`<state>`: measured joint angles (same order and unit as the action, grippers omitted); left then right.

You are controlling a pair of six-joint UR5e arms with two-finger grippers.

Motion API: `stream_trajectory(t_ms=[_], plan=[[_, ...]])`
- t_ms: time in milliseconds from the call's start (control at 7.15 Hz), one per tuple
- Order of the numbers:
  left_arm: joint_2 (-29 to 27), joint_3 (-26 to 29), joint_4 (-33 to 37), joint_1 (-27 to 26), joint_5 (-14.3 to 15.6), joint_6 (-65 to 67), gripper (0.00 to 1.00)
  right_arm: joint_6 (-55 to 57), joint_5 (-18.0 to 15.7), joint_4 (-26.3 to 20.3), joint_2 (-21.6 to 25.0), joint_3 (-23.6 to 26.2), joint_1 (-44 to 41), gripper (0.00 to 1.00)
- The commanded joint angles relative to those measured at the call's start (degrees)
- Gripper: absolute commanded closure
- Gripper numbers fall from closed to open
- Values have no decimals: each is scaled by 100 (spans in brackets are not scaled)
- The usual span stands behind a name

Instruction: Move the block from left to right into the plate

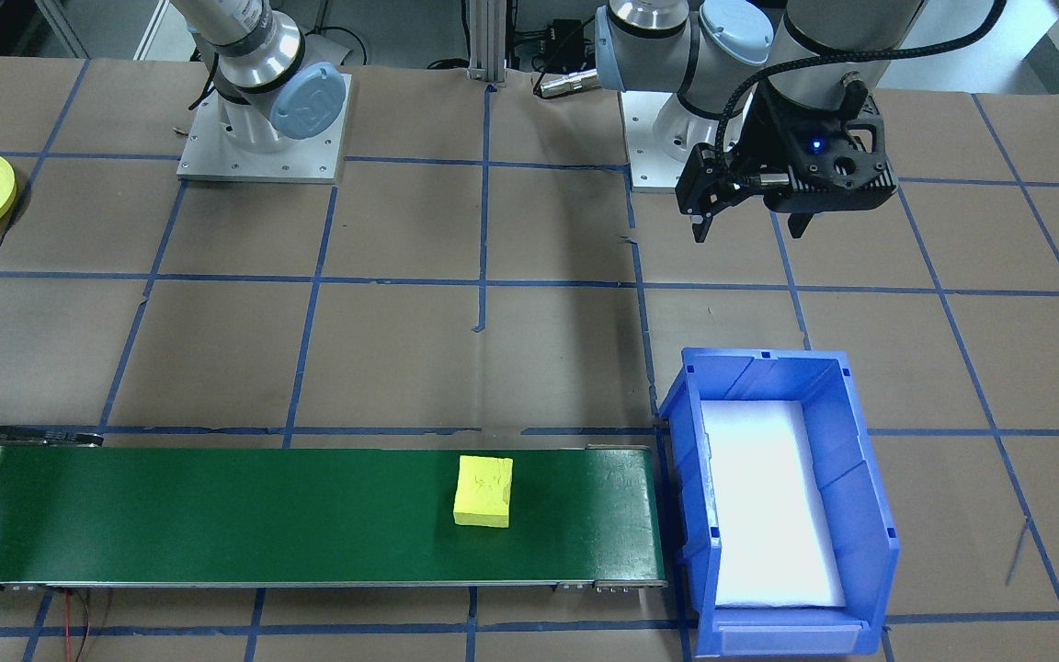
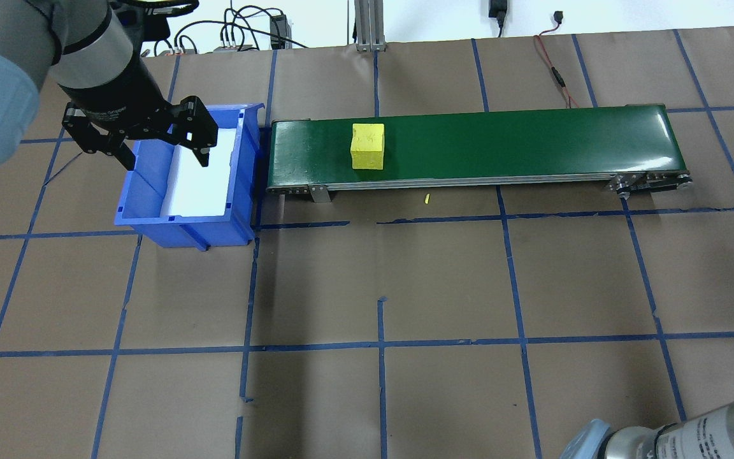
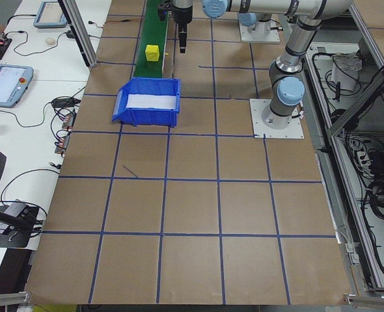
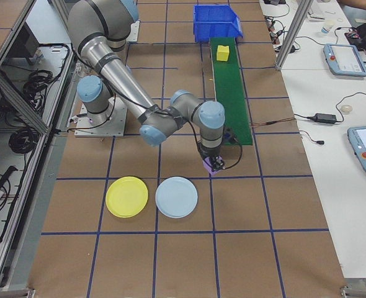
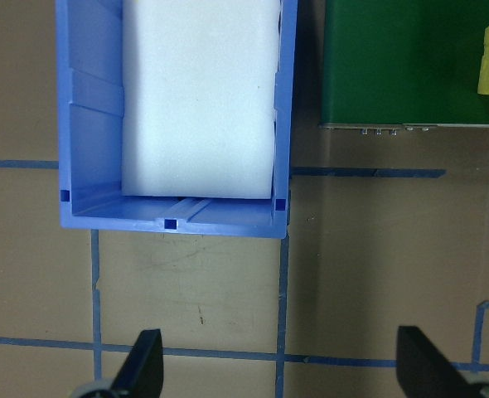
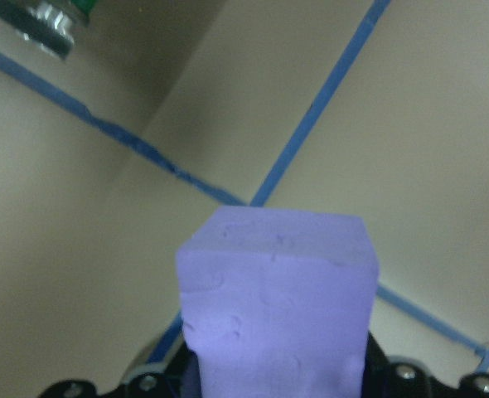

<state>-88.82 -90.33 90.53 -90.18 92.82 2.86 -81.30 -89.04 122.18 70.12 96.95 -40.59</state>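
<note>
Block, purple (image 6: 276, 307): seen from the right wrist, it fills the lower middle of the frame, seated between the jaws of the right gripper (image 4: 214, 166), which close on its lower part so that its upper end stands clear. In the right side view the same block shows as a small purple shape under the wrist, just off the near end of the green conveyor (image 4: 230, 87) and near the pale blue plate (image 4: 176, 197), with a yellow plate (image 4: 127, 196) beside that. Its faces are matte and faintly dimpled, with softened edges, which suggests a light foam piece that yields under pressure and is unlikely to slip or break; a grip across two opposite flat faces, as here, looks adequate. A second block, yellow (image 2: 367, 146), lies on the belt toward the blue bin (image 2: 150, 191). The left gripper (image 2: 160, 143) hangs above the near wall of that bin with its jaws spread wide and nothing between them.
</note>
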Motion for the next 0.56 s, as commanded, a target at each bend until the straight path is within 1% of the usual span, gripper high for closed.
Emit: stream_trajectory(t_ms=[0, 140, 280, 420], plan=[[40, 103, 123, 176, -79, -23, 0, -394, 88, 8, -86, 525, 1190, 53], [40, 104, 123, 185, -80, -23, 0, -656, 271, -1, -86, 536, 1429, 26], [40, 104, 123, 177, -80, -23, 0, -676, 430, 34, -94, 544, 1466, 0], [40, 104, 123, 151, -80, -23, 0, -572, 527, 43, -34, 518, 1467, 0]])
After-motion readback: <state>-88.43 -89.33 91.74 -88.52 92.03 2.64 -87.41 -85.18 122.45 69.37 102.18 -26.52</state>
